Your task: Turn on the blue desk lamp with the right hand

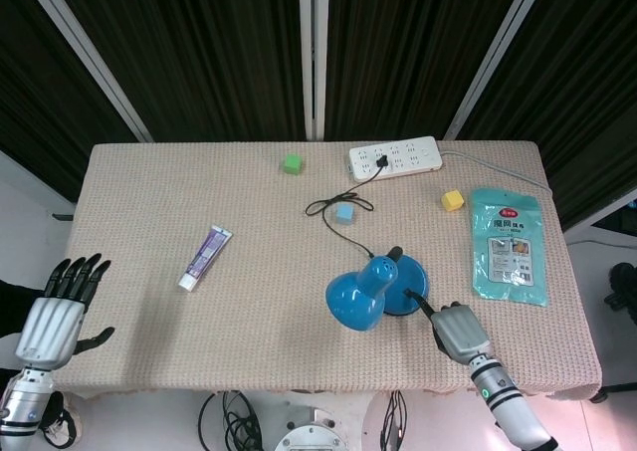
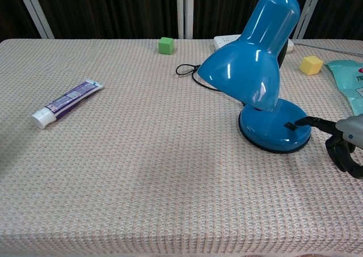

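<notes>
The blue desk lamp stands near the table's front, its shade tilted toward me and unlit, its round base to the right of it. My right hand sits just right of the base; one outstretched finger touches the black switch on the base, the other fingers curled in. My left hand hangs off the table's front left corner with its fingers spread and nothing in it; only the head view shows it.
A toothpaste tube lies left of centre. At the back are a green cube, a white power strip with the lamp's black cord, a light blue cube and a yellow cube. A teal packet lies at the right.
</notes>
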Controlling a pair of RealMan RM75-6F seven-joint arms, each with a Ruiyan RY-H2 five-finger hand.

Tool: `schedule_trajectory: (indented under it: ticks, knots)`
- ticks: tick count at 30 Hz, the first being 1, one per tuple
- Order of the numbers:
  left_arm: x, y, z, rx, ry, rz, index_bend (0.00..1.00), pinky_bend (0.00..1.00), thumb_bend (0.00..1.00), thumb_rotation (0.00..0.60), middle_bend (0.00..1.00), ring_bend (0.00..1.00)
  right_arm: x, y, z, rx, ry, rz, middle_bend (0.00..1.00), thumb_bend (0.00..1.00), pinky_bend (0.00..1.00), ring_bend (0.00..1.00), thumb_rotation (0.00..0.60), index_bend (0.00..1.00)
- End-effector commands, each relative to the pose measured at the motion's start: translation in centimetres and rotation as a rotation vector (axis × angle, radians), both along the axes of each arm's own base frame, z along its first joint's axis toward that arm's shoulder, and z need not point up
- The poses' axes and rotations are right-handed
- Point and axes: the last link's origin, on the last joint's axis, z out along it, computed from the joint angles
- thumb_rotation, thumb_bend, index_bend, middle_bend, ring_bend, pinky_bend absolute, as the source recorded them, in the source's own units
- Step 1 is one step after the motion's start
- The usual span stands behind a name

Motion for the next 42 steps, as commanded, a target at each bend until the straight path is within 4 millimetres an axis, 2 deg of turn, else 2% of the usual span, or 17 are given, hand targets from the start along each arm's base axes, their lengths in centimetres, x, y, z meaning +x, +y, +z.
schedule_trajectory:
  ticks: [1, 33, 36, 42]
  knots:
    - [0.0, 0.0, 0.0, 0.000, -0.001, 0.000, 0.00, 0.00, 0.12, 0.600, 0.00, 0.00, 0.1, -0.1, -0.2, 0.007, 0.003, -0.003, 0.59, 0.83, 0.41, 0.50, 0.600, 0.00]
    - [0.0, 0.0, 0.0, -0.002, -0.001, 0.001, 0.00, 0.00, 0.12, 0.600, 0.00, 0.00, -0.2, 0.2, -0.3, 0.024, -0.003, -0.037, 0.59, 0.83, 0.41, 0.50, 0.600, 0.00]
    - [-0.1, 0.0, 0.0, -0.002, -0.001, 0.001, 0.00, 0.00, 0.12, 0.600, 0.00, 0.00, 0.1, 0.0, 0.4, -0.009, -0.023, -0.025, 0.59, 0.83, 0.41, 0.50, 0.600, 0.00]
    - [-0.1, 0.1, 0.1, 0.001, -0.003, 0.002, 0.00, 0.00, 0.12, 0.600, 0.00, 0.00, 0.3, 0.7, 3.6, -0.124, -0.064, 0.011, 0.59, 0.82, 0.41, 0.50, 0.600, 0.00]
